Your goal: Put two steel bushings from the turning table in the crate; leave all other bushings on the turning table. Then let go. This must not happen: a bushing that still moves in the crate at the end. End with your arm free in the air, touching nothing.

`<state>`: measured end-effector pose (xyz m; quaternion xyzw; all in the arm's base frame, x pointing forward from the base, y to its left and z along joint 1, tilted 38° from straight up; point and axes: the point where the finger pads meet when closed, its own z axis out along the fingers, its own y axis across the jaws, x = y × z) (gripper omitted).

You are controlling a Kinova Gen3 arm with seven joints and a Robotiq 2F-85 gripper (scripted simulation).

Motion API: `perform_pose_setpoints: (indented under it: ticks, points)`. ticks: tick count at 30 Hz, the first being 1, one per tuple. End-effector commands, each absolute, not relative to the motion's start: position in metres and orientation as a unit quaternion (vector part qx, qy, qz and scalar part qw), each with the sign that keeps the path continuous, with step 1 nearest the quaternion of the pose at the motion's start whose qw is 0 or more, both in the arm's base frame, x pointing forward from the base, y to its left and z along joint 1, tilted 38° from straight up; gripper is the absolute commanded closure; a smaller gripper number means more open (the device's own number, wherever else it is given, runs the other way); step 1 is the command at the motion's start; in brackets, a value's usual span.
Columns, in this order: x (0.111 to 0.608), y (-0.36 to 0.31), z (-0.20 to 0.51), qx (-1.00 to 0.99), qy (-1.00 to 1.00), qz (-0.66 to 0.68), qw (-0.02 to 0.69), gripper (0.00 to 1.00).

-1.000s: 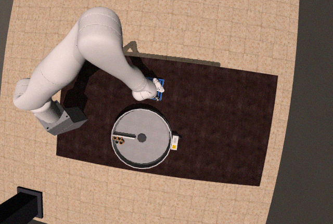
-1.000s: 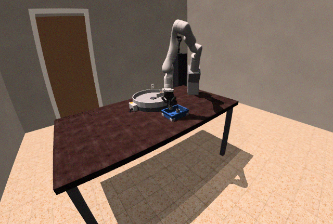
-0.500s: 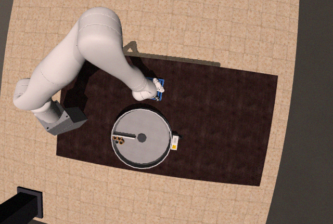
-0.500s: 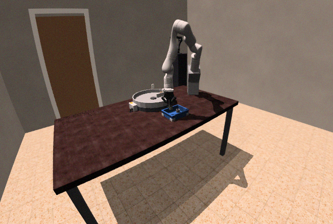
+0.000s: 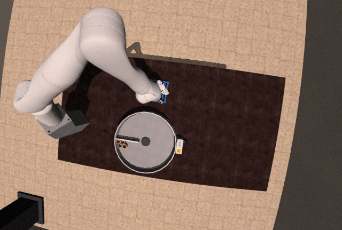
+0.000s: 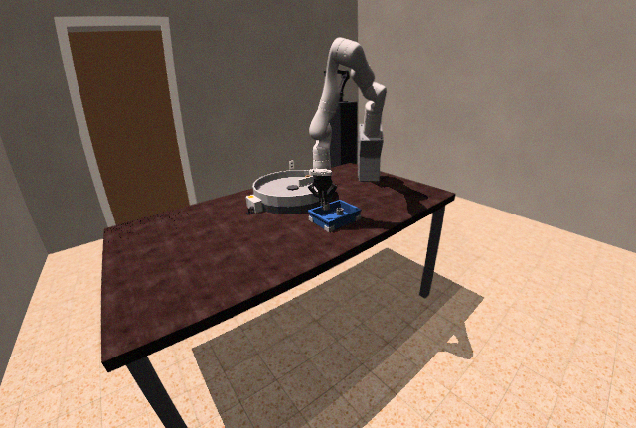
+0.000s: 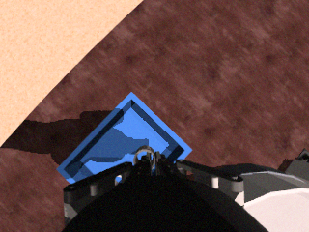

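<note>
My gripper is shut on a steel bushing, a small grey ring seen end-on between the fingertips. It hangs just above the blue crate, which sits on the dark table beside the turning table. In the side view the gripper reaches down over the crate, where another steel bushing stands inside. On the grey turning table a cluster of bushings lies by a dark bar near the left rim: orange ones and a darker one. The arm hides most of the crate in the overhead view.
A small white and yellow control box sticks out from the turning table's right side. The arm's grey base stands at the table's left end. The table edge runs close behind the crate.
</note>
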<state>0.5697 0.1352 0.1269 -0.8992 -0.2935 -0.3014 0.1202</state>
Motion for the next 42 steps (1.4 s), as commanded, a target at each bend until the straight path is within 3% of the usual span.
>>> perform_pose_setpoints:
  ticks: [1,42]
  points:
    - [0.573,0.135,0.127,-0.899,-0.295,-0.303,0.117,1.0]
    - [0.577,0.141,0.115,-0.899,-0.292,-0.301,0.122,1.0]
